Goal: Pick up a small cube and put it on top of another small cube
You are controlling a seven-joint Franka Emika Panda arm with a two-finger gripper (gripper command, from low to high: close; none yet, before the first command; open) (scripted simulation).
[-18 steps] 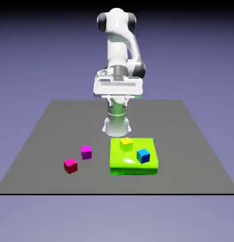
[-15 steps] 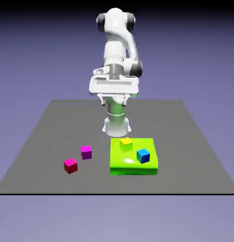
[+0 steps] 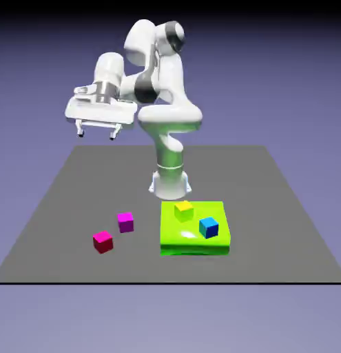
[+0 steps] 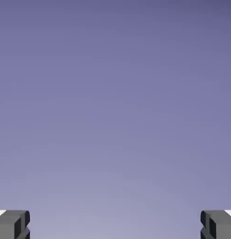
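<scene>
The small purple-magenta cube (image 3: 125,222) rests on the grey table (image 3: 76,193), left of a green slab. A crimson cube (image 3: 102,241) lies a little nearer and further to the exterior view's left. My gripper (image 3: 96,132) hangs high above the table's far left part, well away from every cube, open and empty. In the hand view only the plain backdrop shows, with the two grey fingertips (image 4: 12,224) far apart at the bottom corners; my gripper (image 4: 115,225) holds nothing.
A bright green slab (image 3: 195,233) lies right of the purple-magenta cube. On it sit a yellow cube (image 3: 184,209) and a blue cube (image 3: 209,227). The robot's base (image 3: 171,180) stands behind the slab.
The arm has swung toward the exterior view's left and the hand has risen slightly. The cubes have not moved.
</scene>
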